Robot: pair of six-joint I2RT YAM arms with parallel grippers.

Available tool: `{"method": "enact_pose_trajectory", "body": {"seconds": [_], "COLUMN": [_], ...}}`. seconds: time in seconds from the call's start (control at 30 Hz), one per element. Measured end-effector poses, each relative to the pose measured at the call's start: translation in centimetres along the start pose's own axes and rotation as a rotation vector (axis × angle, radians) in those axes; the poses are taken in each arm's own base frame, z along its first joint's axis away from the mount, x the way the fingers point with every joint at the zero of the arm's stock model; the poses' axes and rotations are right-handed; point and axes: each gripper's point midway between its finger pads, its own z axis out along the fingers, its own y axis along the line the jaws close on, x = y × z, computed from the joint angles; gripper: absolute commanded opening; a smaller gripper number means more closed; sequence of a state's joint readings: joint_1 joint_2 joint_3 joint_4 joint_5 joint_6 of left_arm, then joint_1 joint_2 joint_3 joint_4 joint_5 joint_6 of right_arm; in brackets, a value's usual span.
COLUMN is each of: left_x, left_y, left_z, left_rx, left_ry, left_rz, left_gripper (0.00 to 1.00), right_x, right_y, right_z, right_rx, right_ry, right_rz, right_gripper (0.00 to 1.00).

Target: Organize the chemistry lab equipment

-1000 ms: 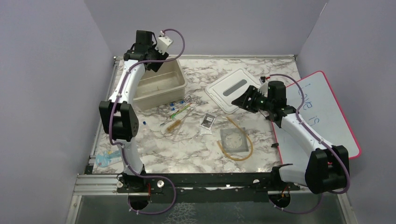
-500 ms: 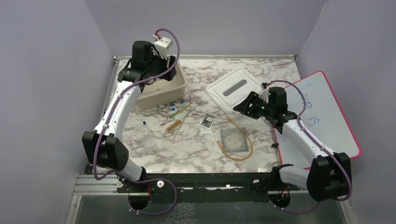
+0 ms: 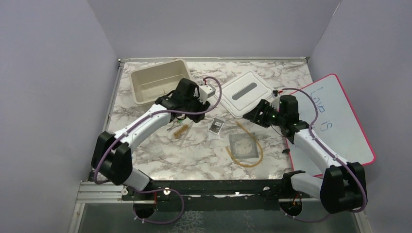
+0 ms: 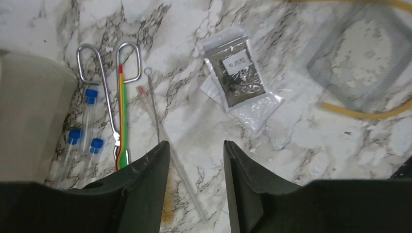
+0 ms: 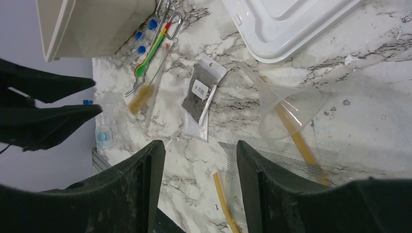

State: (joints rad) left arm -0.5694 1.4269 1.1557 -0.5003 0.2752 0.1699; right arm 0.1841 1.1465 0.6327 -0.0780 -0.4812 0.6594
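— Where's the thin brown brush (image 4: pixel 154 109)?
— Left of the black-and-white packet (image 4: pixel 239 82), beside the green-handled tool (image 4: pixel 122 116). Left gripper (image 4: pixel 195 145) hovers over it, jaws apart, empty.
— Centre on its wire stem; avoid the tool.

**What the views hide or cut off**

From above, the left gripper (image 3: pixel 187 110) covers the tongs (image 4: pixel 104 92) and green tool (image 4: pixel 124 126). Its own fingertips are hidden too. In the left wrist view, the bin (image 4: pixel 29 121) and gauze (image 4: pixel 364 53) run off the edges. The brush (image 4: pixel 154 109) ends behind a finger (image 4: pixel 145 194), and the packet (image 4: pixel 238 77) label is too small to read. In the right wrist view, the top edge cuts the lid (image 5: pixel 291 24).
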Motion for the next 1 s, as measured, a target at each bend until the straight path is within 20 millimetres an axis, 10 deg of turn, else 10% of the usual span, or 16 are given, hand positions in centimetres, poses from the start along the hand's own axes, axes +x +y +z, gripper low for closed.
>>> {"method": "enact_pose_trajectory", "body": {"seconds": [0.33,1.0], "left_x": [8.9,11.3], "left_y": [2.7,5.4], "left_z": [7.1,8.1], "left_rx": [-0.120,-0.265], "left_ry": [0.360,0.473], "left_rz": [-0.048,-0.049], "left_gripper": [0.47,0.39], "right_x": [1.1,0.9], "right_y": [-0.9,-0.8], "right_z": [0.3,0.6], "right_rx": [0.002,-0.015], "right_ry": [0.008,-0.003], "right_rz": [0.017,0.008], "right_gripper": [0.61,0.61]}}
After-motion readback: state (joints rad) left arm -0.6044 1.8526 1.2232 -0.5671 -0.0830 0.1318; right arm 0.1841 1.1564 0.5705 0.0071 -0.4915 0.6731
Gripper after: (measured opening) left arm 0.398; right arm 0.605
